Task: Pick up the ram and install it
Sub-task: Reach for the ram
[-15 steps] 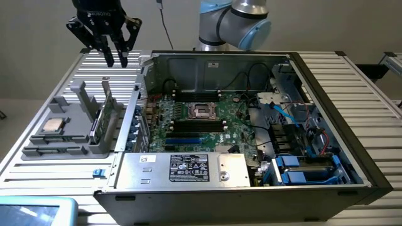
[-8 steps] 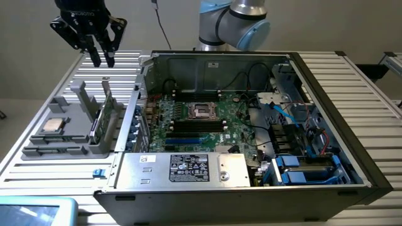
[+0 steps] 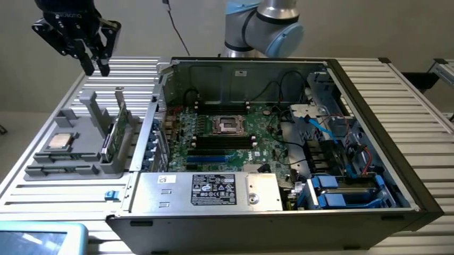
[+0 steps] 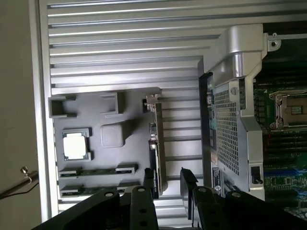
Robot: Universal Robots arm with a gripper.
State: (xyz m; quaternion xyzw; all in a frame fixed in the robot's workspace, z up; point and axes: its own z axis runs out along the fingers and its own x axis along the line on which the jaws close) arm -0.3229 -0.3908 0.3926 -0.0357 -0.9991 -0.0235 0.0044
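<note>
Two rams (image 4: 98,171) (image 4: 91,189), narrow green sticks, lie side by side in slots of the grey holder tray (image 4: 129,120). That tray (image 3: 42,172) sits on the slatted table at the exterior view's left. My gripper (image 3: 97,68) hangs high above the table, behind the tray, well apart from everything. Seen from the wrist, the gripper (image 4: 168,177) is open, its two dark fingers (image 4: 188,176) spread with nothing between them. The open computer case (image 3: 397,175) holds the motherboard, whose black memory slots (image 3: 225,141) lie above and below the processor socket (image 3: 228,123).
A square silver processor chip (image 3: 59,141) (image 4: 76,145) rests in the tray. A tall green expansion card (image 3: 117,133) (image 4: 157,139) stands on edge in the tray, at its right side. The arm's base (image 3: 262,26) stands behind the case. A pale screen (image 3: 35,239) lies at the front corner.
</note>
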